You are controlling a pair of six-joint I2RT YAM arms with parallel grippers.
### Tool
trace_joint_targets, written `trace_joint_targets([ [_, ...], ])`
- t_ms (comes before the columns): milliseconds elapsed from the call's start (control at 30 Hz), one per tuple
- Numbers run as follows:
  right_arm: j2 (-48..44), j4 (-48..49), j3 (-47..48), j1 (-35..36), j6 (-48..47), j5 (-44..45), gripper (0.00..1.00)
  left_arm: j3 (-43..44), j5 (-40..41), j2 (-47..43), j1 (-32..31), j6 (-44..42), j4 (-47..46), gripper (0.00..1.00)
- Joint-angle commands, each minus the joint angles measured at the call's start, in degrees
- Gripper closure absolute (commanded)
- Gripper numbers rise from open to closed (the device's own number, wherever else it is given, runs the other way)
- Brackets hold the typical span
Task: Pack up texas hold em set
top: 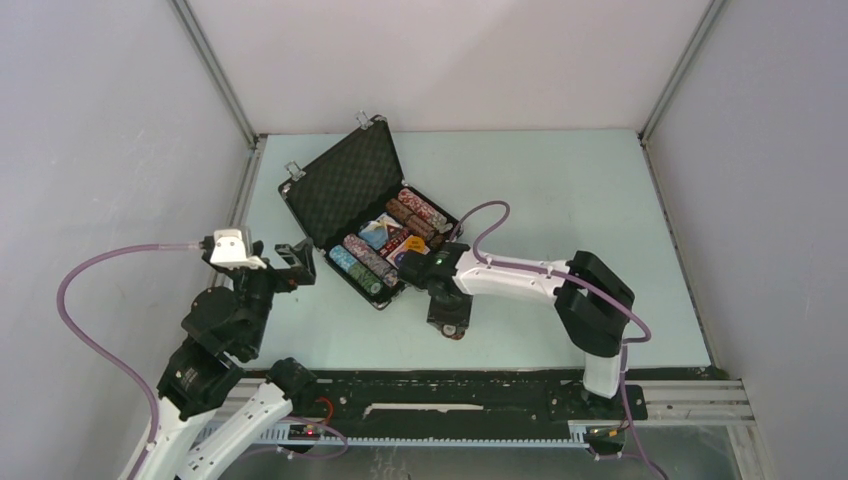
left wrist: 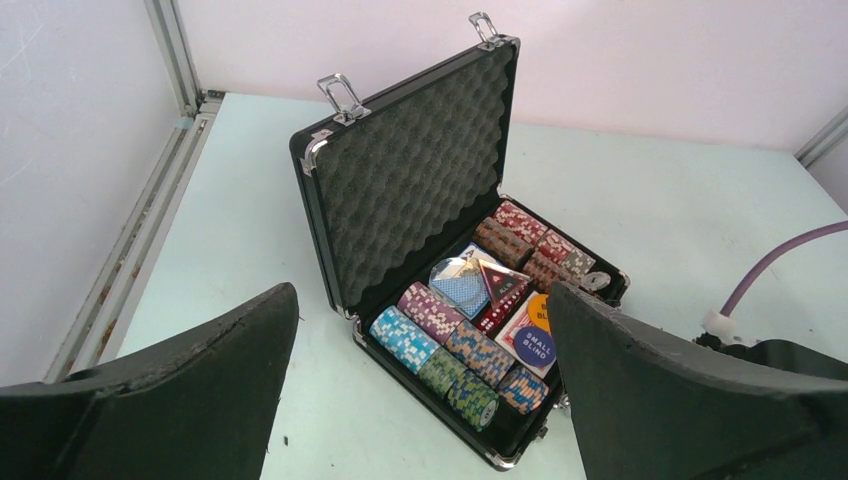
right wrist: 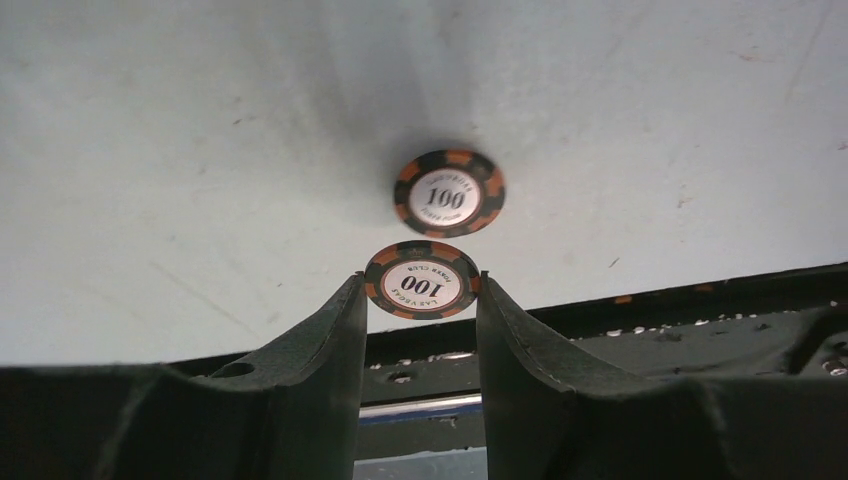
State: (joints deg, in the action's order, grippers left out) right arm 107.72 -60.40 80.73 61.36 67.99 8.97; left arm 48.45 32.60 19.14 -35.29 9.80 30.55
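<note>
The black briefcase (top: 345,190) lies open on the pale green table (top: 560,200), its lid up and its rows of poker chips (left wrist: 440,345) inside. Just beside its near corner, the right gripper (top: 450,322) pinches a 100 chip (right wrist: 421,279) by the rim. A second 100 chip (right wrist: 449,193) lies flat just beyond. The left gripper (top: 297,262) gapes wide, holding nothing.

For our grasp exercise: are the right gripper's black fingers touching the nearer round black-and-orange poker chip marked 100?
Touching. Right wrist view: both fingers press the black-and-orange poker chip on opposite edges, no gap.
</note>
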Motion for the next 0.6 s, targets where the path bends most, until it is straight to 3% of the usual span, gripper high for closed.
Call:
trace_joint_targets([
  [0,-2.09,-0.04,-1.49,-1.29,2.86,3.14,0.57,-0.72,-0.52,0.85,-0.28,-1.28,-1.63,0.0],
  [567,-0.19,4.65,-5.11,-2.83,2.17,2.11,0.53,-0.8,-0.61,1.63,-0.21,-1.23,-1.67,0.0],
])
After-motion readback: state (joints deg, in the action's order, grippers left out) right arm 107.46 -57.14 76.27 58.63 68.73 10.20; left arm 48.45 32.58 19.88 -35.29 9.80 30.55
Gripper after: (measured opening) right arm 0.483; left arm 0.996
